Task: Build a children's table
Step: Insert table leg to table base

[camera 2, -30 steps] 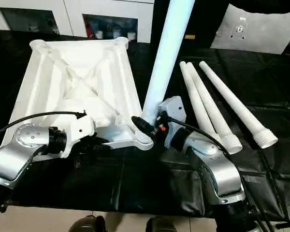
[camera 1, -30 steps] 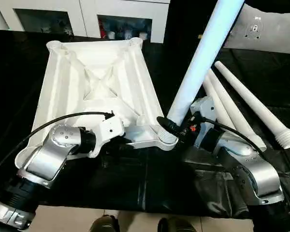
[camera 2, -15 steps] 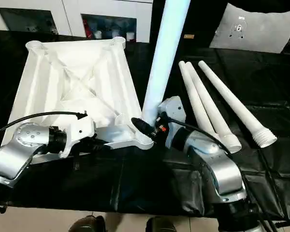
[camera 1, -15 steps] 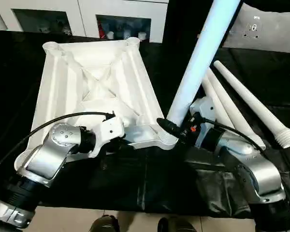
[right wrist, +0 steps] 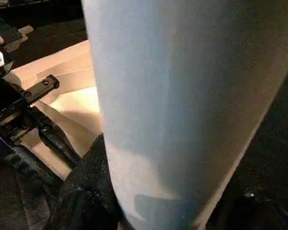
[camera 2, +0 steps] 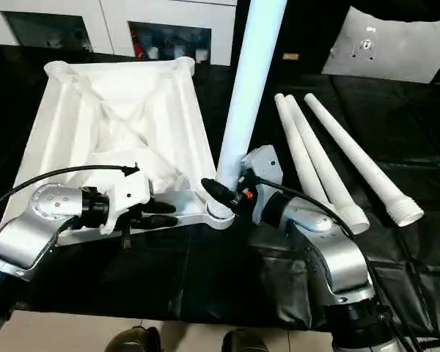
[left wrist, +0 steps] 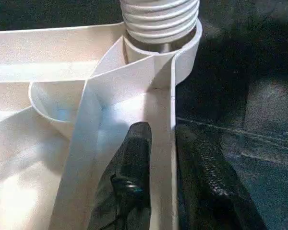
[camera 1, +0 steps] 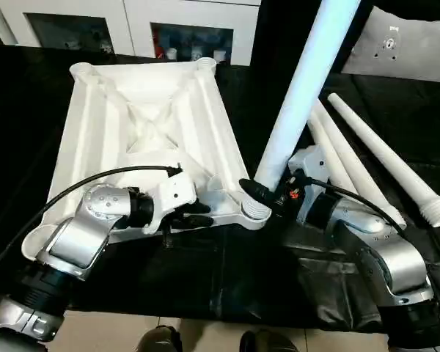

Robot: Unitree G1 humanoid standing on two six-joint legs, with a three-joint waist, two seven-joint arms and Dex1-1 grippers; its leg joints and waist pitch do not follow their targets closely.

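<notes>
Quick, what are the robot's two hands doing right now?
Left end effector: open, fingers astride the white plastic tabletop's rim.
Right end effector: shut on the upright white tubular leg.

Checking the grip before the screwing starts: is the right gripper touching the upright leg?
Touching. In the right wrist view a black finger lies flat against the leg; the head views show the right gripper clasping its base.

Bright overhead light washes out the tabletop (camera 1: 143,125), flattening its ribs into glare, while the black cloth (camera 1: 227,279) around it stays dim and nearly featureless. The upright leg (camera 1: 297,81) takes a bluish cast. Close beside it, the right wrist view blurs softly.
</notes>
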